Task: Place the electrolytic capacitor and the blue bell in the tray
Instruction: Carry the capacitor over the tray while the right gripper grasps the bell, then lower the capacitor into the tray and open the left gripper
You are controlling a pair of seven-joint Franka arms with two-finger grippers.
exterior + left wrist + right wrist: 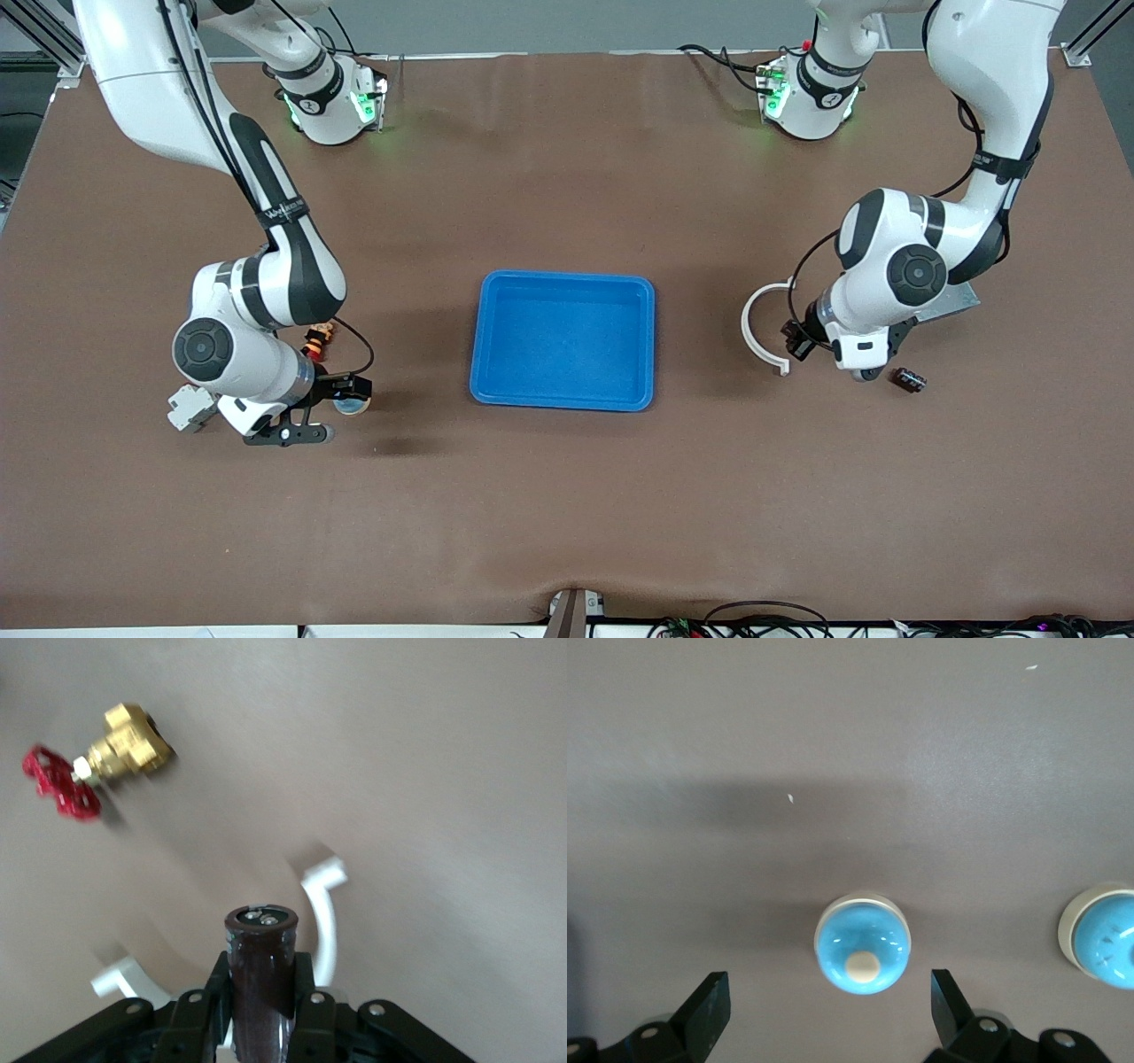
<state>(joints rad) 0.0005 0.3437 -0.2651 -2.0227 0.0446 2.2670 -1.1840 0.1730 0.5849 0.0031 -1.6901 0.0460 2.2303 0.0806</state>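
Note:
My left gripper (pixel 261 976) is shut on a dark brown electrolytic capacitor (pixel 261 943) that stands up between its fingers, silver terminals on top. In the front view this gripper (pixel 858 372) hangs beside a white ring toward the left arm's end, and the arm hides the capacitor. The blue bell (pixel 861 943), round with a pale button, sits on the table between my right gripper's (pixel 828 992) open fingers, touched by neither. From the front, the bell (pixel 353 406) peeks out under that gripper (pixel 348 397). The bright-blue tray (pixel 567 276) lies mid-table with nothing in it.
A white C-shaped ring (pixel 760 326) and a grey metal box (pixel 955 301) flank the left hand, with a small dark component (pixel 909 381) close by. The left wrist view shows a brass valve (pixel 120 749) with a red handwheel. A second blue bell (pixel 1103 943) lies near the first.

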